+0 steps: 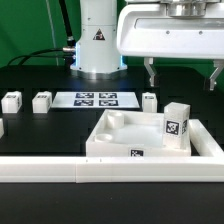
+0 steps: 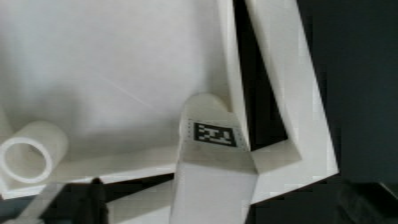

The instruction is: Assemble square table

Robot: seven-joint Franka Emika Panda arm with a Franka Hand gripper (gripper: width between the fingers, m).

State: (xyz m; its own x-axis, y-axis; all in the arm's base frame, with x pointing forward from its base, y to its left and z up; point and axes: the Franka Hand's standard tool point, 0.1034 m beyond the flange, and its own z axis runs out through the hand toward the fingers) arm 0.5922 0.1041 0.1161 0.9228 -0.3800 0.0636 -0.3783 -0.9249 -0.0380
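One tabletop (image 1: 105, 148), one upright leg (image 1: 177, 125) inside

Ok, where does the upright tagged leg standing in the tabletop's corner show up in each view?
Exterior view: the leg stands upright in the tabletop corner on the exterior view's right, tag facing the camera.
Wrist view: the leg is seen close up, tag showing, in the corner where the rim bends.
Shared landmark: the tabletop's raised rim right beside the leg.
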